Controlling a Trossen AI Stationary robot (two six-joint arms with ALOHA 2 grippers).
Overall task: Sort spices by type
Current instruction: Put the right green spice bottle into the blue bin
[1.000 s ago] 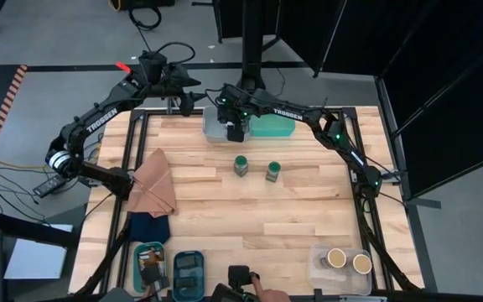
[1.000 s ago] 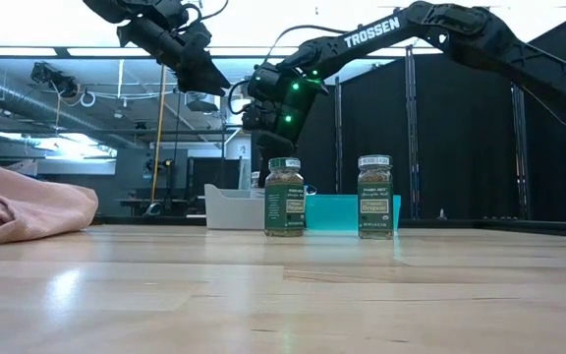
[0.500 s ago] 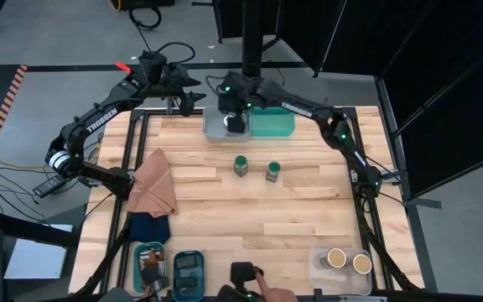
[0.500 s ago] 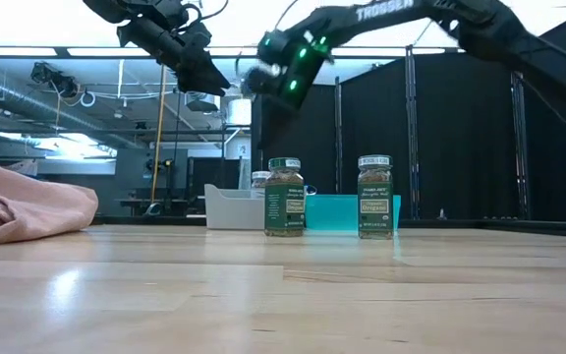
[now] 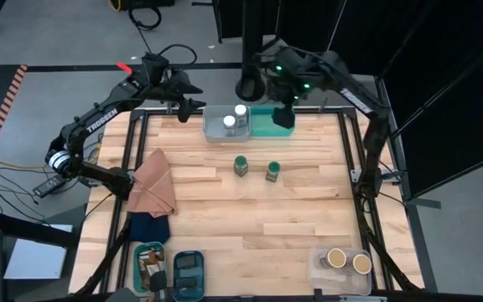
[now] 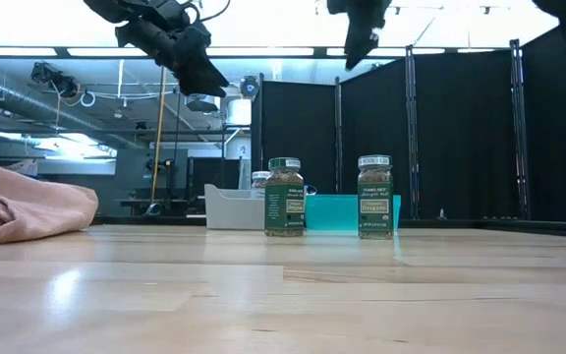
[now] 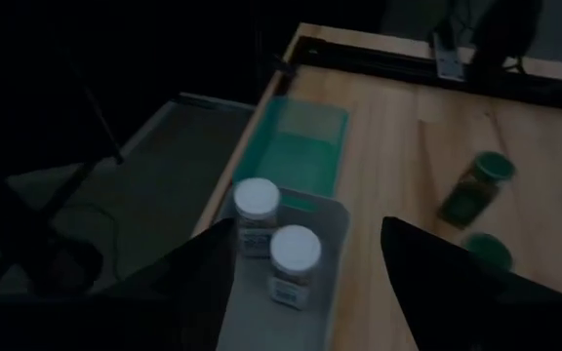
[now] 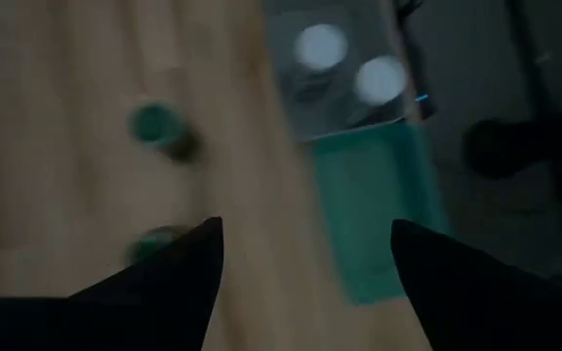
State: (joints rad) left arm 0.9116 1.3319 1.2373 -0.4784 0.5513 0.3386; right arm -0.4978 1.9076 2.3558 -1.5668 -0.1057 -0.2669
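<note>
**Sorting spices: white lids binned, green lids waiting**

Sorting looks partly done. Two white-lidded jars (image 5: pixel 234 117) stand together in the clear bin (image 5: pixel 212 129) at the top centre of the high view, while the teal bin (image 5: pixel 262 127) beside it holds nothing I can see. Two green-lidded jars (image 5: pixel 257 167) stand loose on the counter (image 5: pixel 250 218) just below those bins, likely next to go. Two tan-topped jars (image 5: pixel 348 260) share a bin at the lower right. The right gripper (image 5: pixel 283 116) hangs open and empty above the teal bin. The left gripper (image 5: pixel 193 94) waits open and empty at the upper left of the counter.
</note>
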